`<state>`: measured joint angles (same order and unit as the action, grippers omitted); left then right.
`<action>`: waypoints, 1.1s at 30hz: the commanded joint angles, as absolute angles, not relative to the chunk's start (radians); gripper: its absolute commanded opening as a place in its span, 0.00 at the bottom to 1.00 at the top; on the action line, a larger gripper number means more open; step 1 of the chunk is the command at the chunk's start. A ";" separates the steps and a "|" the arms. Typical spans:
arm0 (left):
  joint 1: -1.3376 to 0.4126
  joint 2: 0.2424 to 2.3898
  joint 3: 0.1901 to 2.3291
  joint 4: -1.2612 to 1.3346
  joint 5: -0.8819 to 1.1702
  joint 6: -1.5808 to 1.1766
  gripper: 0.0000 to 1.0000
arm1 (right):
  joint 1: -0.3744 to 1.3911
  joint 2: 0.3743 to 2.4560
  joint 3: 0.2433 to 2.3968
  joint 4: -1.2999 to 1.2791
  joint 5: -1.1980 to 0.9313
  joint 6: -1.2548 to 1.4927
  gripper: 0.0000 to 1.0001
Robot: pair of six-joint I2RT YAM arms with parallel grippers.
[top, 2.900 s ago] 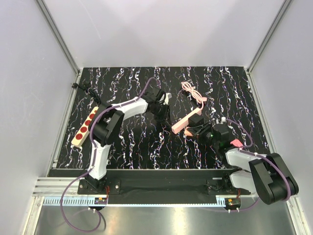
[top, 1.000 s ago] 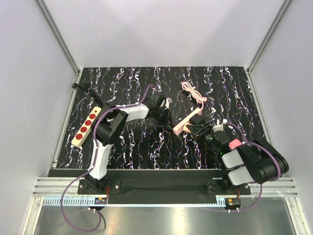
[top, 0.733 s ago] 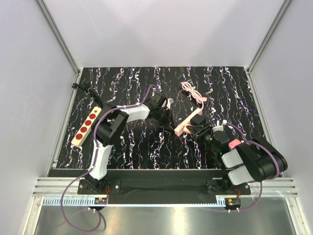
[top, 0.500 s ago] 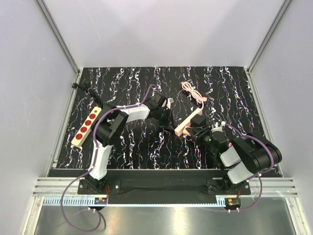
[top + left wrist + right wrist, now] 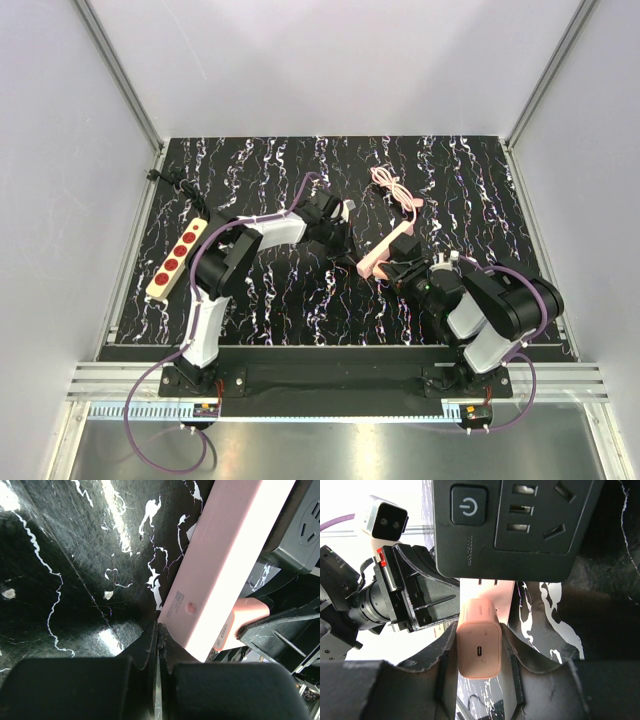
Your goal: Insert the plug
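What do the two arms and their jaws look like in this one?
Both arms, left and right, have black joints and white link shells and stand on black bases. A purple cable runs along each. The jaws are black, flat-sided and wedge-shaped. The left wrist carries a small red mark and a grey two-lens camera.

The tabletop (image 5: 300, 290) is black with white and violet marbled veining. The plug (image 5: 479, 652) is pale pink. The power strip (image 5: 225, 565) is pink with a pink socket face; its cord (image 5: 395, 188) is pink. The second strip (image 5: 176, 256), at the tabletop's left edge, is beige with red sockets.
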<state>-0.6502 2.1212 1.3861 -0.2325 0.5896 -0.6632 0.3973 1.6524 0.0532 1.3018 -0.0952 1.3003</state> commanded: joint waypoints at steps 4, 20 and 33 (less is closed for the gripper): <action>-0.676 2.065 1.408 -0.187 0.615 -0.678 0.03 | 0.413 1.664 0.018 1.445 -0.043 1.296 0.00; -0.755 2.080 1.382 -0.051 0.676 -0.784 0.00 | 0.463 1.752 0.015 1.503 0.078 1.384 0.00; -0.841 2.106 1.371 0.054 0.739 -0.879 0.00 | 0.491 1.859 0.046 1.514 0.129 1.407 0.00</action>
